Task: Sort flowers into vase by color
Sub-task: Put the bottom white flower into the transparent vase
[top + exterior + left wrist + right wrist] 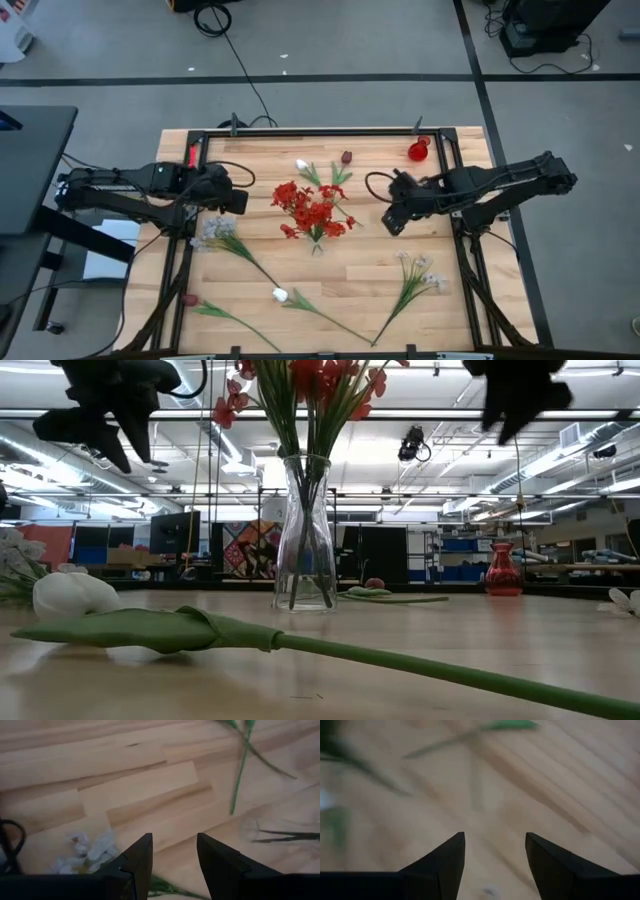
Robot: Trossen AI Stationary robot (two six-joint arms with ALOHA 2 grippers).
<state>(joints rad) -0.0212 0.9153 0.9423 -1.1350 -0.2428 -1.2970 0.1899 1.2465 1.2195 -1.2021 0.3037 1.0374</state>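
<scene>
**Red stems upright in the vase, the rest flat on the table**

Red flowers stand upright in the clear vase at mid-table. Two lilac sprays lie flat, one left, one right, stems slanting toward the near edge. Two white buds and two maroon buds lie scattered. Left gripper and right gripper hover with fingers apart, holding nothing.

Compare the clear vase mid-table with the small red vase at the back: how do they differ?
The clear vase is see-through glass and holds the red flowers; the red vase is opaque-looking red, with no flowers showing in it. The clear vase stands mid-table, the red vase near the far right corner. In the low view the clear vase looks taller. Both stand upright on the table.
</scene>
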